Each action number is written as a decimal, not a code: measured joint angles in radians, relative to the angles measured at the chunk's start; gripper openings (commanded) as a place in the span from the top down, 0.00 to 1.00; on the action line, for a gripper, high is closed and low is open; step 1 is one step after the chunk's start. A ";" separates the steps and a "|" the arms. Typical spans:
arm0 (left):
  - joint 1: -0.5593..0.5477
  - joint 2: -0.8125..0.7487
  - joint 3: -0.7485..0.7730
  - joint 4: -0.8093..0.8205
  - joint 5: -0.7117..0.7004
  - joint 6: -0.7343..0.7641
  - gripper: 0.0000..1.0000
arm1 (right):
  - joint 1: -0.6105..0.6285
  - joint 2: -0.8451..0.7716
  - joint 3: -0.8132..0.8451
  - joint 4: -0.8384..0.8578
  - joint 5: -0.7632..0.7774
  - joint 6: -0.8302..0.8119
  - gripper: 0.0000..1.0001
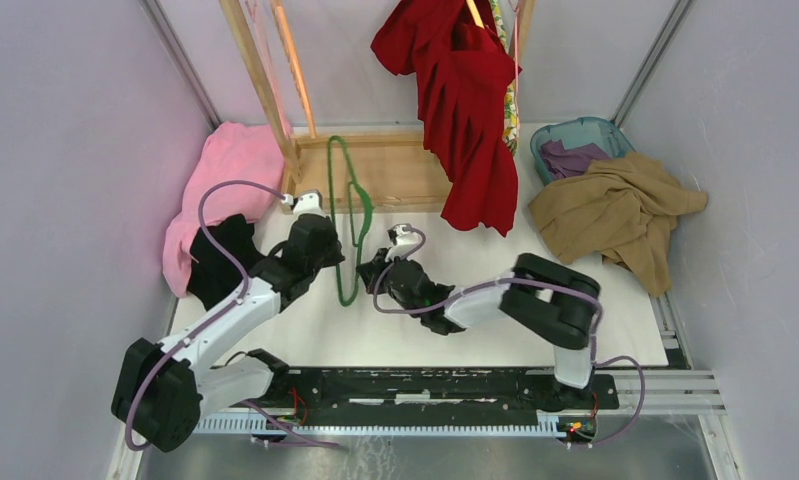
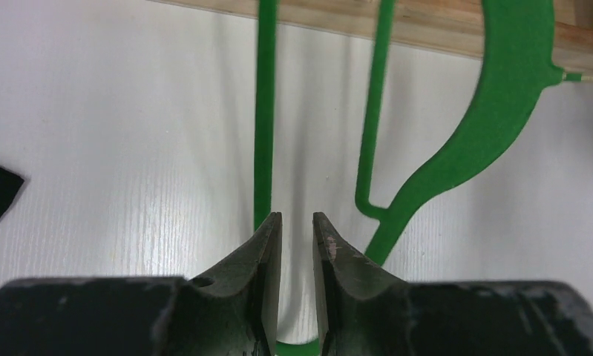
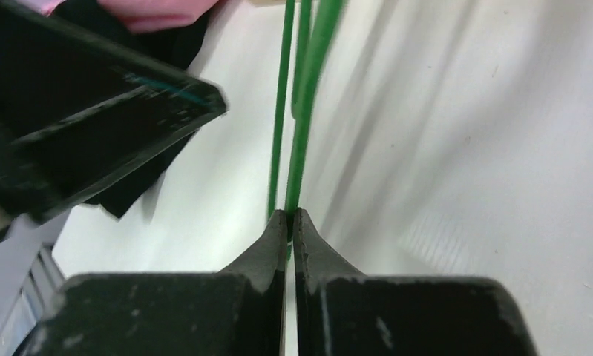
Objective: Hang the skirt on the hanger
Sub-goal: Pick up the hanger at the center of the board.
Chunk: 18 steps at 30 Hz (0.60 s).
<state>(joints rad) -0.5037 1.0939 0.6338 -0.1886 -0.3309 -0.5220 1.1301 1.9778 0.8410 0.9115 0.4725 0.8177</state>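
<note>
Skirt on rack; right gripper clamped on green hanger, left gripper slightly parted astride it.

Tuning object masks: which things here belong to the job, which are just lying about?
Job: skirt; green hanger, pinched by right tool.
Lying about: tan garment; pink cloth; bin.

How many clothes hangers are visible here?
3: a green hanger held by the right gripper; an orange-yellow hanger carrying the hung red garment; a thin pink hanger just right of it, mostly hidden. Others may be hidden.
</note>
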 measured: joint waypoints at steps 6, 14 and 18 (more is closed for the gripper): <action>0.000 -0.053 0.007 -0.019 0.000 0.000 0.71 | 0.000 -0.290 0.029 -0.512 -0.103 -0.153 0.99; -0.003 -0.114 0.027 -0.052 0.002 0.000 0.70 | -0.042 -0.484 0.263 -1.123 -0.155 -0.328 0.99; -0.003 -0.132 0.034 -0.060 0.002 0.000 0.70 | -0.087 -0.536 0.384 -1.305 -0.150 -0.403 0.99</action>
<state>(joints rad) -0.5064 0.9619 0.6674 -0.2489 -0.3286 -0.5224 1.0428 1.4422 1.2247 -0.3931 0.3225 0.4149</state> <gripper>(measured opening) 0.295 0.014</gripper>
